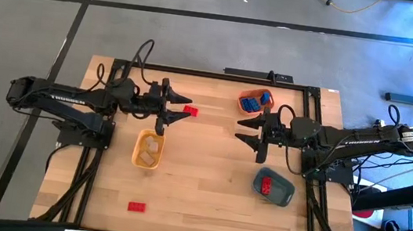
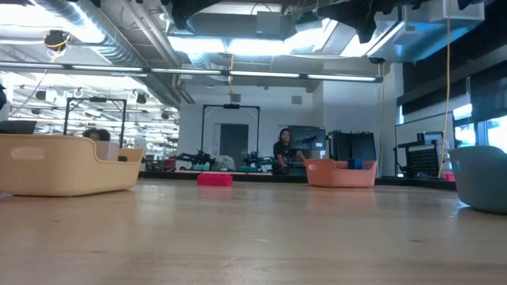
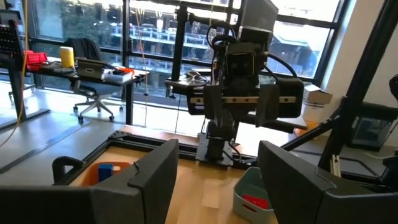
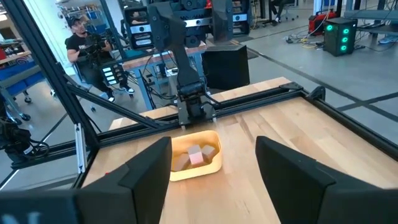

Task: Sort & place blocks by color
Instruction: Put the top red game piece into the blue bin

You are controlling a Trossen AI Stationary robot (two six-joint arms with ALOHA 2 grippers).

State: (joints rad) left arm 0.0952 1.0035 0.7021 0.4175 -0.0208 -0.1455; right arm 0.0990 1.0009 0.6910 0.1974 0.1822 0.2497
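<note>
I have two red blocks loose on the table: one (image 1: 190, 111) just beyond the left gripper (image 1: 178, 108), and another (image 1: 136, 206) alone near the front edge, well apart from both arms. The rest look sorted: beige blocks (image 1: 151, 150) lie in the yellow tray (image 1: 137, 157), blue blocks (image 1: 253, 102) in the orange tray (image 1: 243, 98), and one red block (image 1: 266, 186) in the slate tray (image 1: 284, 193).

I judge these bricks light, rigid and smooth-sided, so they should not deform, but could skate on the wood if I nudge one before closing. I would pinch across the short width, with the fingers square to the long faces, coming straight down.

The left gripper hovers above the table with its fingers spread apart and nothing between them. The right gripper (image 1: 245, 131) hangs between the orange and slate trays, its fingers likewise apart and empty.

Nothing crowds the near red block, and the yellow tray sits just beside the left arm's path. Carrying red across to the slate tray means passing the right arm, which I judge the main collision risk. A person (image 4: 81, 46) sits beyond the table's far side, in the right wrist view.
</note>
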